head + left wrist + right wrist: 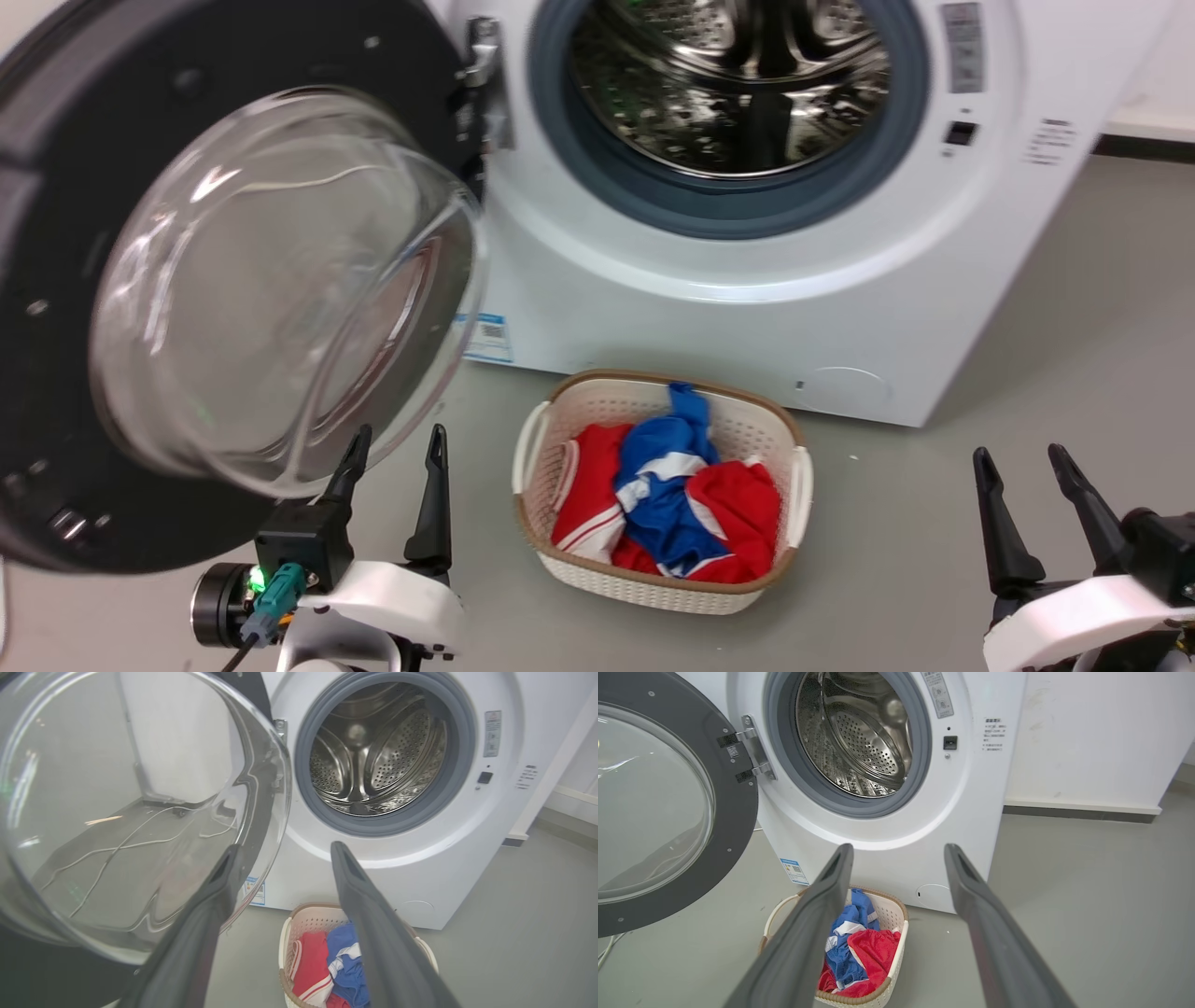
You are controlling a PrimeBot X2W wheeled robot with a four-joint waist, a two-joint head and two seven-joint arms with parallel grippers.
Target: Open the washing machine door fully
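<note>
Door: large round black-rimmed washing machine door (271, 280) w/ clear bulging glass centre, swung wide on hinge (481, 65) at opening's left.
Machine: white boxy front-load washing machine (747, 317); steel perforated drum (728, 84) exposed.
Your L gripper (400, 434): jaws apart, empty; tips just beside door's glass, contact can't be told.
Your R gripper (1019, 453): jaws apart, empty, over grey floor (1074, 327), well apart from door.
Basket: cream plastic basket (569, 397) w/ red & blue clothes (681, 504), on floor near machine's front bottom edge.

The grey floor (934, 560) carries the white washer (709, 327); a pale basket (653, 590) sits on it just before the washer.
</note>
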